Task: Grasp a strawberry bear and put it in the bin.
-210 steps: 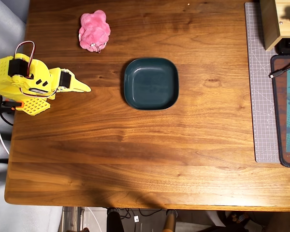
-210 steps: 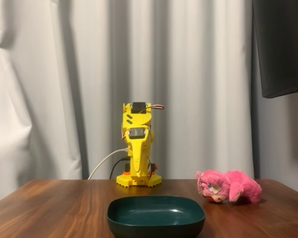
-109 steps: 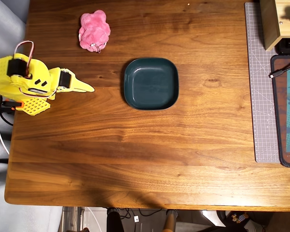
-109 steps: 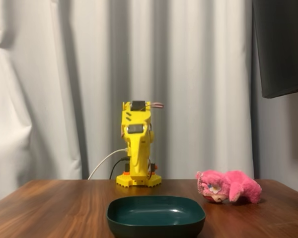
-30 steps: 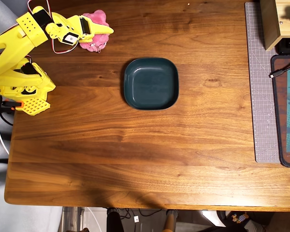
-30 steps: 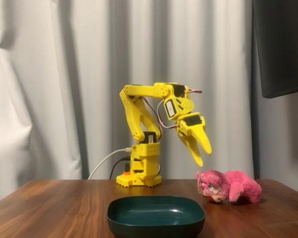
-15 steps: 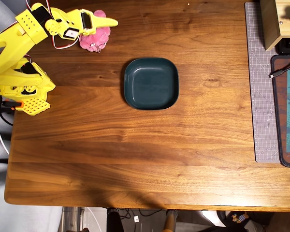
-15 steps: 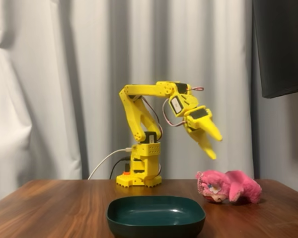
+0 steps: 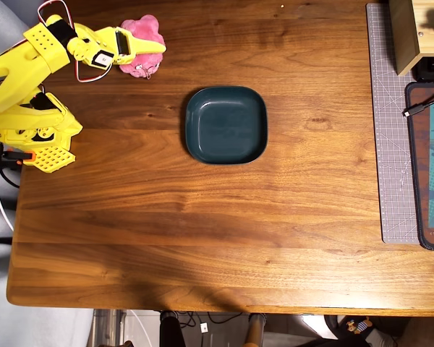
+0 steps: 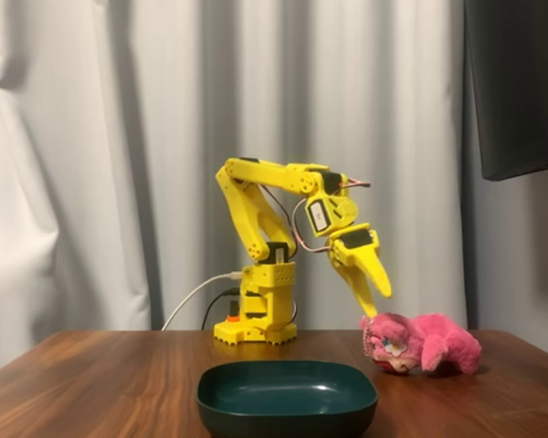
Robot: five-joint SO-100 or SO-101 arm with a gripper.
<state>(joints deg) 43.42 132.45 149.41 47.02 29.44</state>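
A yellow robot arm (image 10: 265, 265) stands at the far edge of a brown wooden table (image 9: 202, 231), in front of pale curtains (image 10: 119, 137). In the fixed view the strawberry bear (image 10: 422, 342) lies on its side on the tabletop at the right, a fluffy bright pink plush with a lumpy rounded body, a small pale face patch and stubby limbs. In the overhead view the same toy (image 9: 145, 32) sits near the table's top left corner, partly covered by the arm's end. The gripper (image 10: 374, 297) points down just above the toy's head end; its yellow fingers (image 10: 367, 269) appear close together with nothing held between them, tips hovering at the plush without clearly touching it. The bin (image 9: 226, 124), a shallow dark teal square dish with rounded corners and raised rim, rests well apart from the toy, mid-table, nearer the fixed camera.
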